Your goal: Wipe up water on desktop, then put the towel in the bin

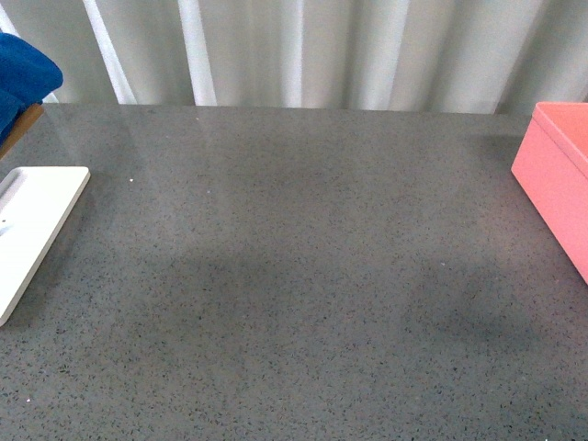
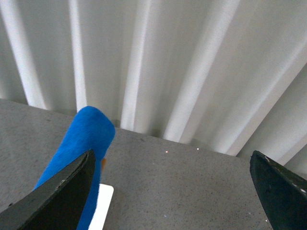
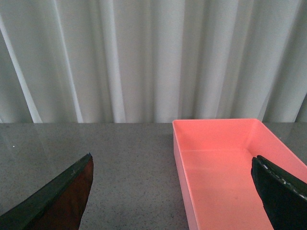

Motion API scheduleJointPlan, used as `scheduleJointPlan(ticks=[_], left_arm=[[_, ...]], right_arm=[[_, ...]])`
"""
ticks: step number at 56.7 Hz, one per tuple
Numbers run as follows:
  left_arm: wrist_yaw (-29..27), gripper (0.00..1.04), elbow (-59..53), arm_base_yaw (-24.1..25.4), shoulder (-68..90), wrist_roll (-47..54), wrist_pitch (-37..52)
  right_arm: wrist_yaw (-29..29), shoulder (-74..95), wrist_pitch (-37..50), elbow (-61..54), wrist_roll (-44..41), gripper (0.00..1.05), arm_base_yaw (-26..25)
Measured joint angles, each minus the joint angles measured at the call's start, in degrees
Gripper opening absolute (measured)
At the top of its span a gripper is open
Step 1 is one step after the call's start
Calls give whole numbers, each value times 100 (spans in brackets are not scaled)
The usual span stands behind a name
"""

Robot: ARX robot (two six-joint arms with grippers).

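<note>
The dark-grey speckled desktop (image 1: 303, 276) fills the front view. The blue towel (image 1: 20, 78) hangs over something brown at the far left edge; it also shows in the left wrist view (image 2: 84, 139), beside one finger. The salmon-pink bin (image 1: 560, 179) stands at the right edge and is empty in the right wrist view (image 3: 225, 167). My left gripper (image 2: 175, 191) is open and empty above the desktop. My right gripper (image 3: 175, 191) is open and empty, one finger over the bin. Neither arm shows in the front view. No water is discernible.
A flat white tray (image 1: 32, 225) lies at the left edge of the desktop, below the towel; its corner shows in the left wrist view (image 2: 103, 206). A white pleated curtain (image 1: 303, 50) hangs behind the desktop's far edge.
</note>
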Motion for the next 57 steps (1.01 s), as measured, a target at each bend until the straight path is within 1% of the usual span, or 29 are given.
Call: scheduleJointPlan(ticks=[3,7,12,14,18,21,23,26,30,35,40,46,57], left_arm=[[-96,98,505,-70,599,149,-66],[83,98,968,-101,1099,437,-219],[103,98,1502,-114,1617,857,-398],[243,98,1762,-85,1814,1045,-616],[251,98,2114,-20,2076,1257,-872],[367,98,2428,94,2302,1388,-1121],[269,98,2601,166,2446,1475,-1176],[385,98,2601,219,2481,1506,-1161],[144,98,2500,271,2481,1606,-925],[-20,98,2441,389,2500,1657,-804],[-7,98,2437,520,2586,1768,-793],[-219,98,2470,686,2756,2103,-809],[-356,98,2806,1021,3185,2699,-1010]], right_arm=[[0,0,0,0,0,98,0],[0,0,0,0,0,98,0],[0,0,0,0,0,98,0],[-2,0,0,0,0,98,0],[0,0,0,0,0,98,0],[0,0,0,0,0,98,0],[0,0,0,0,0,98,0],[2,0,0,0,0,98,0],[-9,0,0,0,0,98,0],[-15,0,0,0,0,98,0],[-2,0,0,0,0,98,0],[-4,0,0,0,0,98,0],[-7,0,0,0,0,98,0]])
